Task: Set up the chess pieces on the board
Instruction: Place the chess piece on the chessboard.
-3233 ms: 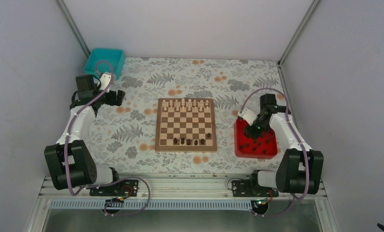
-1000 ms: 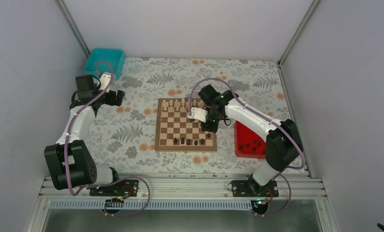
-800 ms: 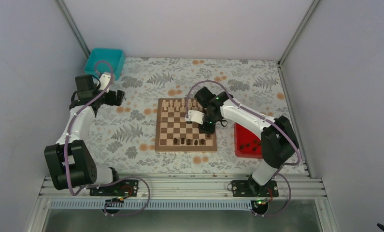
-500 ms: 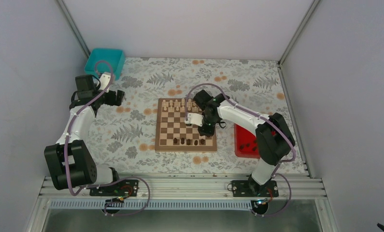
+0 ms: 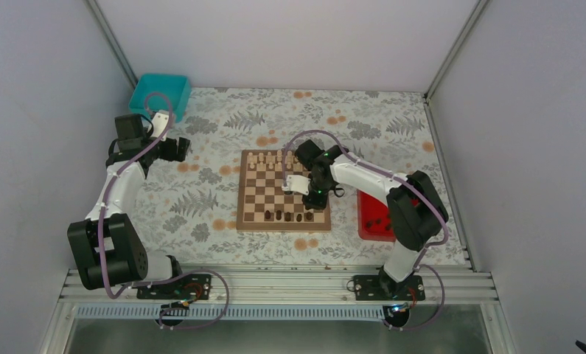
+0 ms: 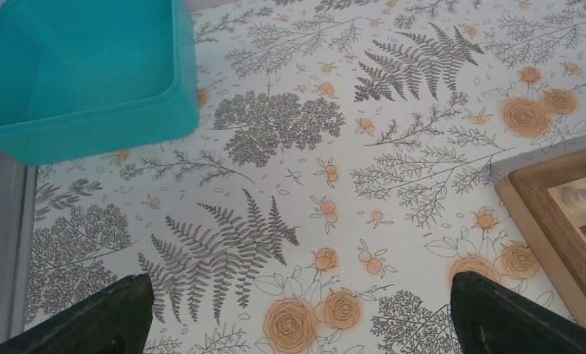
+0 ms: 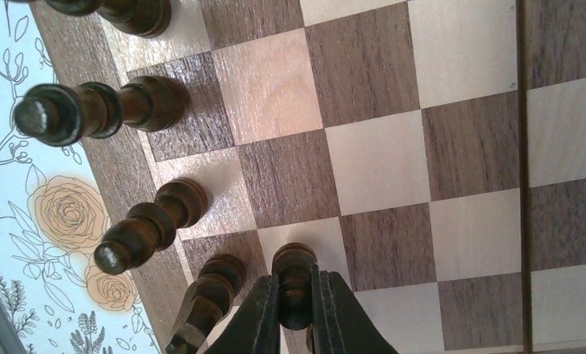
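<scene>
The chess pieces (image 5: 288, 216) are standing in a short row along the lower edge of the board (image 5: 283, 190), mid-frame in the top view. Its middle ranks are lying bare, and pale pieces (image 5: 282, 158) are lining the upper edge. The right gripper (image 5: 313, 198) is hanging over the lower-right squares, with a red tray (image 5: 369, 215) sitting just right of the rim. Only the right wrist view is showing its jaws pinching a dark piece (image 7: 294, 265) over a light square, beside other dark ones. The left gripper (image 6: 297, 324), jaws spread wide and holding nothing, is hovering over floral cloth (image 6: 275, 147) near a teal bin (image 6: 83, 74) at upper left.
</scene>
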Controlling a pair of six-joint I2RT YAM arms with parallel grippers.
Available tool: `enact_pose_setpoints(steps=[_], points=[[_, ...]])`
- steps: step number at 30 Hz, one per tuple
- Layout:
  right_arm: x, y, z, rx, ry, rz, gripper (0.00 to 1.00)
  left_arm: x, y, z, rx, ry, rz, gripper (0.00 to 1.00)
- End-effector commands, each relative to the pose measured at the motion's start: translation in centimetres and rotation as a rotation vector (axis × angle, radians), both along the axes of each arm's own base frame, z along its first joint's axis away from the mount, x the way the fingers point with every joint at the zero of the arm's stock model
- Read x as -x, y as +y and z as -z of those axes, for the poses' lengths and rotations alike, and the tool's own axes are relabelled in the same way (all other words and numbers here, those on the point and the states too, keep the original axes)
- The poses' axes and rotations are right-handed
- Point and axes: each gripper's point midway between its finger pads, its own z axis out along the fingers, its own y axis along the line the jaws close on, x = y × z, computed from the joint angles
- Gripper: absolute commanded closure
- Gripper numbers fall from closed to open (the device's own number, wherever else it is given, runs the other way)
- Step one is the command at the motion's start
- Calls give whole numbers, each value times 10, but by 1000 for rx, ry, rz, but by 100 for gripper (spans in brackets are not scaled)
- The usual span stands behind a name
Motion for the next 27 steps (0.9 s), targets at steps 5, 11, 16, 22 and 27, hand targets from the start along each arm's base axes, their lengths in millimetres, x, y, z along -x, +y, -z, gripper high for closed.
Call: enact_pose_setpoints(steps=[5, 11, 16, 22, 27], points=[[-2, 1, 12, 15, -7, 8, 92, -2, 2, -8, 1, -25, 3, 0], [0, -4, 17, 35, -1, 8, 91, -2, 2, -7, 0, -23, 1, 0], [0, -5, 18, 39, -2, 11, 90, -2, 1, -8, 3, -26, 4, 0], [-7, -4, 3, 11, -43, 22, 73, -2, 2, -8, 2, -25, 3, 0], [-21, -8, -37, -60, -120, 66, 56, -2, 2, -7, 2, -23, 3, 0]])
